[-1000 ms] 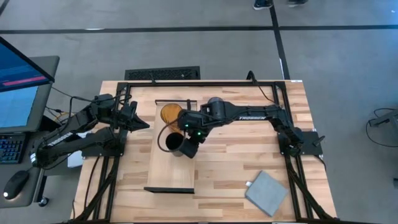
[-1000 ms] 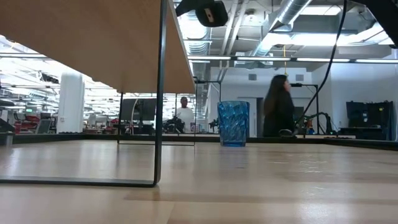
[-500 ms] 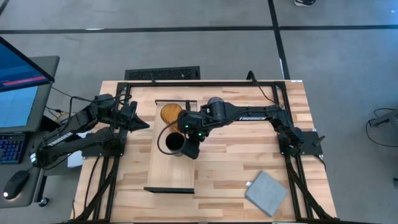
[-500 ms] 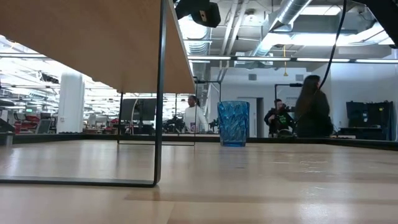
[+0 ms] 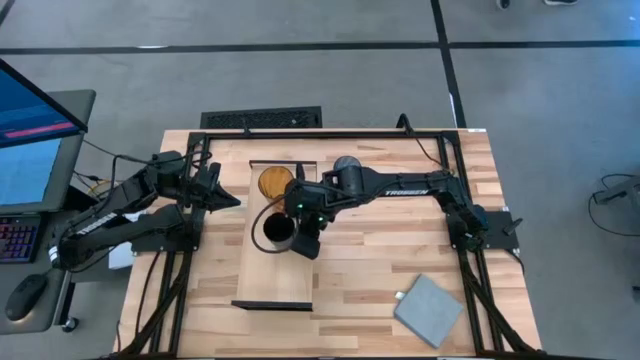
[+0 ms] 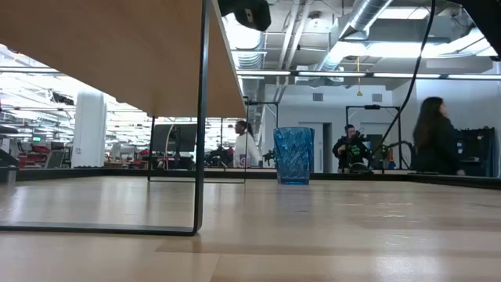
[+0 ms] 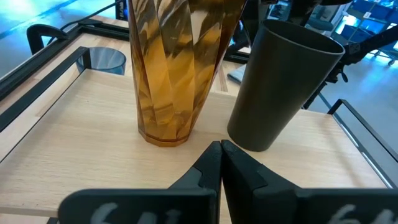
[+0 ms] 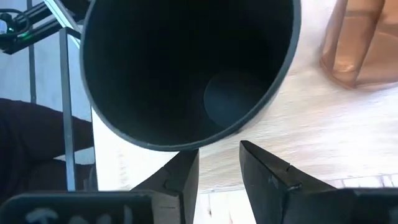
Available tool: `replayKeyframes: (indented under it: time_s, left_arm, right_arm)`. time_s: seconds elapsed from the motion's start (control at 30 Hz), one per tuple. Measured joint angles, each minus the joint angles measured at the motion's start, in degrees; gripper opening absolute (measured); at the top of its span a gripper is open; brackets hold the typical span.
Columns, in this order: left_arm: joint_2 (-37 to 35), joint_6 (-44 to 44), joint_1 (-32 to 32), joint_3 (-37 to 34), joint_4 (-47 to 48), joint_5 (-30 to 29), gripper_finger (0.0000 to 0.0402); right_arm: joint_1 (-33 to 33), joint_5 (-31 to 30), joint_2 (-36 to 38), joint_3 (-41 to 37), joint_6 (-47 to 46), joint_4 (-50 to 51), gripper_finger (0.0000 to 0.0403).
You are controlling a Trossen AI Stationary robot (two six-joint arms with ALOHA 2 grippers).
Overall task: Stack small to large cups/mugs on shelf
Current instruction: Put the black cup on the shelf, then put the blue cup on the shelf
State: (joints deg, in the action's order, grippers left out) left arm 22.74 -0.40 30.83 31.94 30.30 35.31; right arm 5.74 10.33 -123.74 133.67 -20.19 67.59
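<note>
The black cup (image 5: pixel 272 233) stands on the light-wood shelf (image 5: pixel 275 285), near side of the amber cup (image 5: pixel 272 181). Both also show in the left wrist view: black cup (image 7: pixel 280 87), amber cup (image 7: pixel 174 68). My right gripper (image 8: pixel 217 155) is open right beside the black cup's rim, at its right-hand side (image 5: pixel 303 243). My left gripper (image 7: pixel 221 146) is shut and empty at the shelf's left edge (image 5: pixel 232 200), pointing at the two cups. The blue cup (image 6: pixel 293 155) stands on the table beyond the shelf. My right gripper's parted fingers (image 8: pixel 183 171) come slanting down from the table's right and end at the outside of the black cup's wall just under its rim (image 8: pixel 186 147). Their tips show just outside the rim, but I cannot tell whether they touch the cup.
A flat grey pad (image 5: pixel 428 308) lies at the table's near right. The shelf's dark frame leg (image 6: pixel 200 117) stands on the tabletop in the low view. A black frame (image 5: pixel 330 135) rims the table. People move in the room behind.
My right gripper has edged a little toward the table's left, staying beside the black cup. My left arm has kept still.
</note>
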Motion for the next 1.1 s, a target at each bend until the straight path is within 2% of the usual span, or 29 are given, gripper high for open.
replayKeyframes:
  time_s: [0.93, 1.1]
  left_arm:
    - [-0.02, 0.00, 0.02, 0.00, 0.22, 0.02, 0.0000]
    - [-0.02, -0.02, 0.01, 0.00, 0.22, 0.06, 0.0000]
  right_arm:
    - [-0.13, -0.57, -0.22, 0.02, 3.13, -3.96, 0.0138]
    - [-0.13, -0.43, -0.22, 0.02, 0.93, -0.63, 0.0137]
